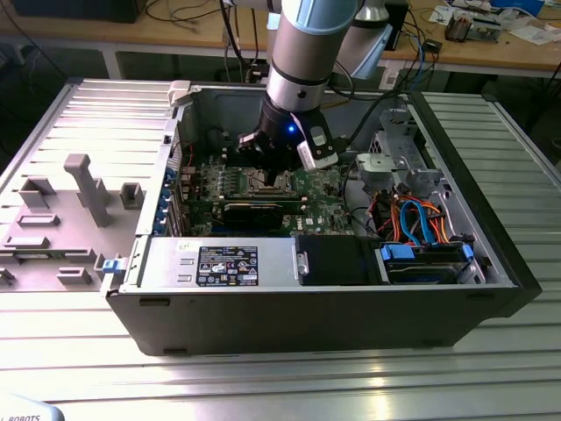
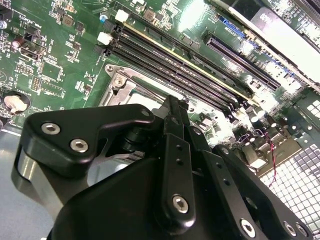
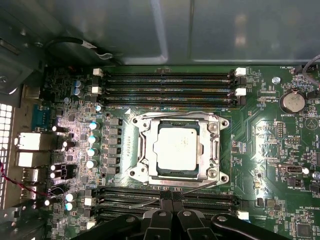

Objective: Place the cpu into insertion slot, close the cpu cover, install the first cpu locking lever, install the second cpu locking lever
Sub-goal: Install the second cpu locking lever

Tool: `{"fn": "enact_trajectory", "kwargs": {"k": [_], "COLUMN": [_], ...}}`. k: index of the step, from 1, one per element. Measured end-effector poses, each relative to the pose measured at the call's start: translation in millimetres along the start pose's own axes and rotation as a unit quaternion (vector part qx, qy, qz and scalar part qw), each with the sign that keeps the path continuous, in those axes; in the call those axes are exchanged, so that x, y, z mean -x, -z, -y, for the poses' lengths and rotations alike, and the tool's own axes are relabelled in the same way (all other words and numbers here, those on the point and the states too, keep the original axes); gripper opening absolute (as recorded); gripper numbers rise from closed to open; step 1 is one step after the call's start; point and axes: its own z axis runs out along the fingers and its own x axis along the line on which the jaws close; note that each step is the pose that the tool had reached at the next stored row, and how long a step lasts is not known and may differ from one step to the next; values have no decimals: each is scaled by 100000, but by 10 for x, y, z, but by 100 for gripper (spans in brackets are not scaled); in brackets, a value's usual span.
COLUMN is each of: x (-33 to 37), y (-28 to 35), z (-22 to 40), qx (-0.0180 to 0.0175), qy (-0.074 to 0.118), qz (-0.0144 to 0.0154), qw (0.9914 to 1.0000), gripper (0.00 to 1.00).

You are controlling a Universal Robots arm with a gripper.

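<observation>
The cpu (image 3: 177, 150), a dull silver square, lies flat in the insertion slot (image 3: 220, 176). The cpu cover (image 3: 146, 150) is folded down around it as a silver frame. A thin locking lever rod (image 3: 142, 203) runs slanted along the near side of the socket. My gripper (image 3: 171, 199) sits at that side with its black fingertips pressed together beside the rod; I cannot tell whether they touch it. In the second wrist view the fingers (image 2: 172, 117) hide most of the socket, leaving one corner (image 2: 120, 82) visible. In the exterior view my gripper (image 1: 279, 173) reaches down into the open case.
Long black memory slots (image 3: 170, 85) flank the socket on both sides. A black graphics card (image 1: 254, 210), a power supply (image 1: 228, 263) and a drive bay with blue and orange cables (image 1: 421, 224) fill the case (image 1: 307, 324). A coin battery (image 3: 292, 101) sits nearby.
</observation>
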Motion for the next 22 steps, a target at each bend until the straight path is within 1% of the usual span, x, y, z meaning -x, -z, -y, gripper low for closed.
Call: {"fn": "enact_trajectory", "kwargs": {"k": [2,4,9,10,11,12,13,15,17,18,19,22], "x": [0,0,-4,-19,-50,-66,-89,-94,-99,-105,-114,-137], "y": [-1,1,3,0,-6,-9,-16,-22,-32,-41,-56,-85], "z": [1,16,41,43,47,50,62,81,107,118,123,133], "qx": [17,86,113,210,630,866,1270,1595,2003,2245,2398,2566], "qy": [-2,5,-9,8,68,93,139,181,211,248,309,413], "qz": [-22,-107,-126,-141,-137,-131,-140,-221,-291,-318,-343,-387], "qw": [100000,100000,100000,100000,99998,99996,99992,99987,99979,99974,99970,99965], "gripper": [11,11,11,11,11,11,11,11,11,11,11,11]}}
